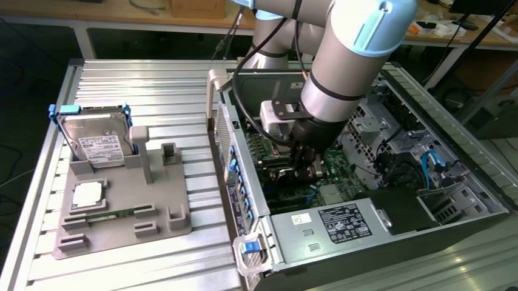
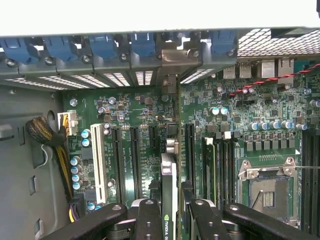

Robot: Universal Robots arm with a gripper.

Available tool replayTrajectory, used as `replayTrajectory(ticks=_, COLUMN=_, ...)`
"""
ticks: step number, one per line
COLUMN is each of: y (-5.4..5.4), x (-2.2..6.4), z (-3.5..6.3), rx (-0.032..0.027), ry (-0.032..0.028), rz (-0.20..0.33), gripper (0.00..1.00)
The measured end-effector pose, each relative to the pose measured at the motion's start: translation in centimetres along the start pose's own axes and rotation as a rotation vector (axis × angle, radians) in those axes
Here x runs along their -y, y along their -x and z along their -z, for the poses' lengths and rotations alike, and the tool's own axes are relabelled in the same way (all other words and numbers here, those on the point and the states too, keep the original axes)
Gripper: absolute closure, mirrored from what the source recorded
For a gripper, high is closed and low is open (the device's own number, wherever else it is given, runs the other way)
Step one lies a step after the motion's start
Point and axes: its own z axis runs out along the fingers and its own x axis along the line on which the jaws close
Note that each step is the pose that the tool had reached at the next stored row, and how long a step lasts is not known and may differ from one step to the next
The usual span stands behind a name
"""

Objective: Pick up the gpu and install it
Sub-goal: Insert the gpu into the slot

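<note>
The gpu stands edge-on over the green motherboard, between two long black slots. Its silver bracket reaches the row of slot openings at the case's rear wall. My gripper is shut on the card, one black finger on each face. I cannot tell whether the card's edge sits in a slot. In the exterior view the gripper is down inside the open computer case, and it hides most of the card.
A white slot, a yellow-black cable bundle, memory sticks and the processor socket flank the card. Outside the case, a grey fixture holds a hard drive in a blue frame.
</note>
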Motion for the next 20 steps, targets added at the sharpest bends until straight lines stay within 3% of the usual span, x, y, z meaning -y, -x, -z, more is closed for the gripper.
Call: replayTrajectory(ticks=20, y=0.02, x=-0.01, z=-0.18, rx=-0.0003, ry=0.0008, rz=0.01, gripper=0.73)
